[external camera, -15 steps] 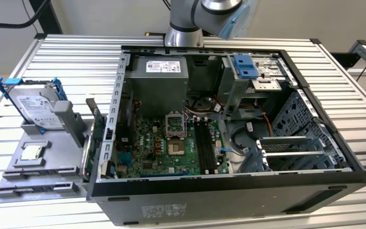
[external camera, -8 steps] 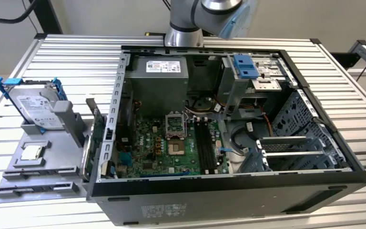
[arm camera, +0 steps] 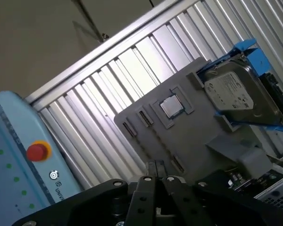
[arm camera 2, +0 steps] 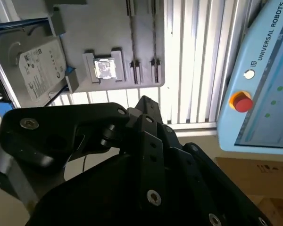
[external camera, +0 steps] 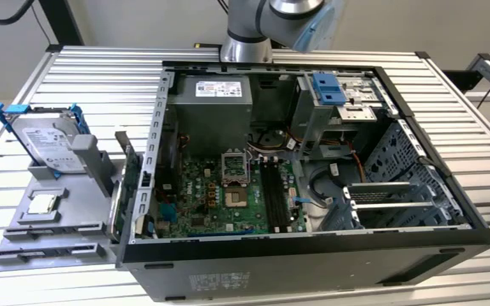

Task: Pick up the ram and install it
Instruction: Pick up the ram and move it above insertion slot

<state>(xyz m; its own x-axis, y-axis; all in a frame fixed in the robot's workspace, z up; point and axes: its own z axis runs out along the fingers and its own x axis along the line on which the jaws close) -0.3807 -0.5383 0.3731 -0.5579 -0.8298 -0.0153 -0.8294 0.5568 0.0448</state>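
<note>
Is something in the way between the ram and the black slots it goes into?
Yes: the computer case's side wall stands between the ram, in the slotted holders on the gray tray, and the memory slots. From above, the slots look uncovered.

Silver hard drive [external camera: 51, 148] in blue frame [external camera: 5, 118] on grey holder [external camera: 68, 220].

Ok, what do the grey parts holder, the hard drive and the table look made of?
Parts holder: matte grey plastic, seemingly; uniform dull surface. Hard drive: silvery metal casing, soft sheen. Table: likely aluminium, ribbed slats with bright glare.
</note>
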